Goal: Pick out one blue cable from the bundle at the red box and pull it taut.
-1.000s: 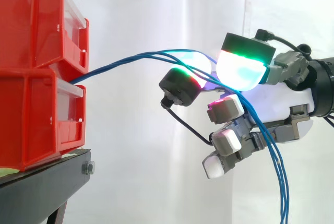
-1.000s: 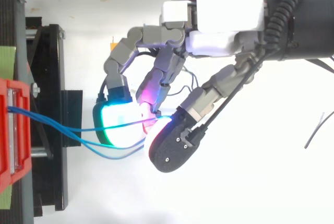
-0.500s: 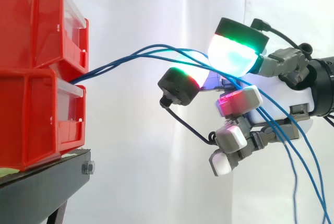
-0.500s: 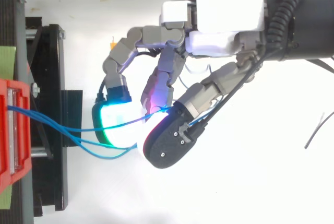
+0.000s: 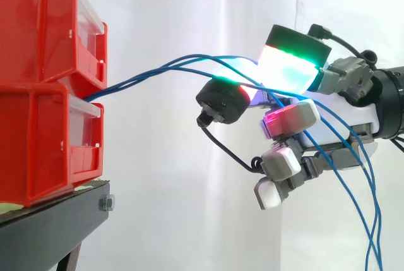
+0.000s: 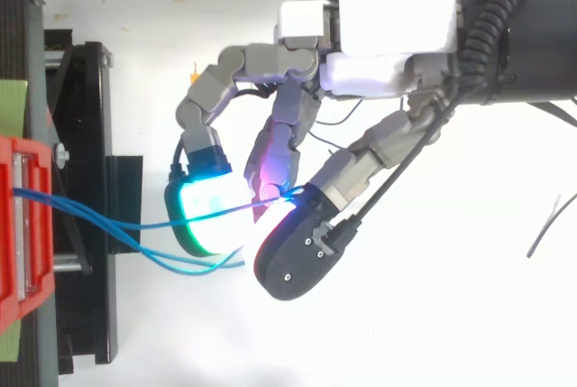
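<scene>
Right of the red boxes (image 5: pixel 38 94), a blue cable (image 6: pixel 180 217) is pinched between the hand's (image 6: pixel 379 35) curled fingertips (image 5: pixel 287 72); the exact contact is lost in their glow.

No legible text or markings

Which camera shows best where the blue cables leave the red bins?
Side view: the cables emerge between the two stacked bins and arc up to the robot hand. The top view shows them fanning sideways from the bin edge, not their height.
</scene>
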